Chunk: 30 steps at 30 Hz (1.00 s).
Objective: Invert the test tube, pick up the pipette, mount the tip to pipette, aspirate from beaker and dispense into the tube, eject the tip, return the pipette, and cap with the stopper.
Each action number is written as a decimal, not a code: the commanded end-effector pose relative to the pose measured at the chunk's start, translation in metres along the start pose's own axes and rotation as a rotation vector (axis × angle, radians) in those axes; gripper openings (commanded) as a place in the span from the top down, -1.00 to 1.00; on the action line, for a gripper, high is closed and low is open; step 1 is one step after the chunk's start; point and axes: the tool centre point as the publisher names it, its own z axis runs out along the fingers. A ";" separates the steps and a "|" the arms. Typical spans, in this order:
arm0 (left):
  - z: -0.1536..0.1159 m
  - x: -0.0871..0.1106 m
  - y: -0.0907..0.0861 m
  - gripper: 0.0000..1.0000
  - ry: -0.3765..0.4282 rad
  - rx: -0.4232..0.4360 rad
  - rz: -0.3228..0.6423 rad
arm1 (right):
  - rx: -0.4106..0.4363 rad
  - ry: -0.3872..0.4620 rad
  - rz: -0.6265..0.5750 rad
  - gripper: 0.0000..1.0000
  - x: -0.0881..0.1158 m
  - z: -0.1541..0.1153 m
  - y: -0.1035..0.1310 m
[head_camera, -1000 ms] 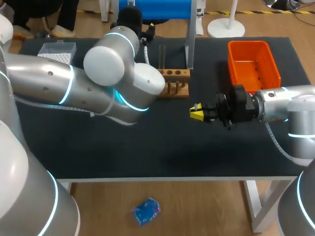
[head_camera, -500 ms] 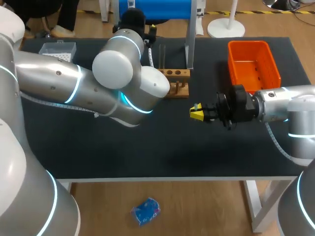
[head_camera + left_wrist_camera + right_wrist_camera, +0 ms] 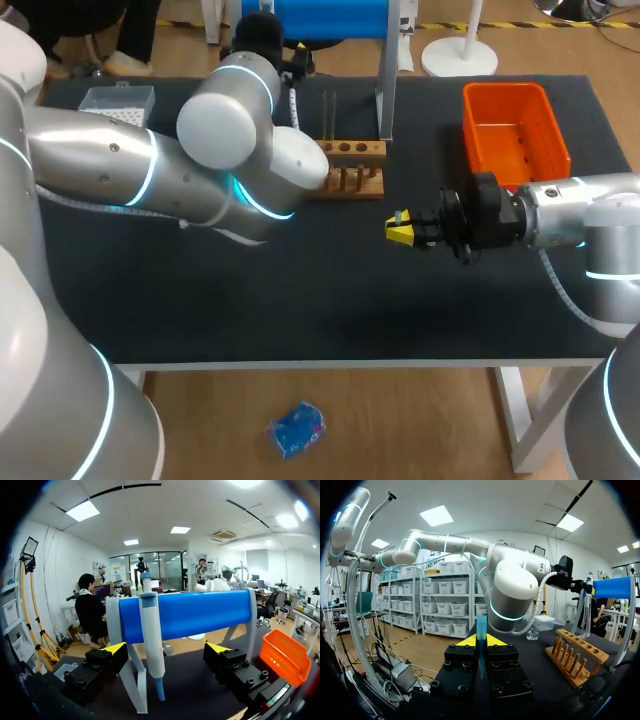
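Over the dark desk (image 3: 300, 300), in front of the wooden rack (image 3: 352, 165), the right gripper (image 3: 399, 230) is clamping its fingers (image 3: 470, 641) on the blue pipette tip (image 3: 481, 627), while behind the rack the left gripper (image 3: 166, 649) is holding its fingers (image 3: 114, 648) apart, facing the hanging pipette (image 3: 150, 635), its arm easing slightly away from the rack.

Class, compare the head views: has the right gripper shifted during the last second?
No. The right gripper stays at the same spot, just in front of the wooden rack and short of the orange bin.
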 end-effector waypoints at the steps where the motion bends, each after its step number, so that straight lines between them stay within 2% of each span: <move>1: 0.013 -0.004 0.002 -1.00 0.010 0.012 -0.001 | 0.002 -0.002 0.000 1.00 0.001 0.000 0.001; 7: 0.021 -0.007 0.000 -0.74 0.020 0.015 0.001 | 0.002 -0.002 0.000 1.00 0.001 0.000 0.001; 15: 0.032 -0.012 -0.004 -0.81 0.020 0.021 0.009 | 0.002 -0.002 0.000 1.00 0.001 0.000 0.001; 21: 0.039 -0.014 -0.003 -0.76 0.027 0.020 0.008 | 0.002 -0.002 0.000 1.00 0.001 0.000 0.001; 30: 0.046 -0.016 -0.003 -0.57 0.027 0.016 0.008 | 0.002 -0.002 0.000 1.00 0.001 0.000 0.001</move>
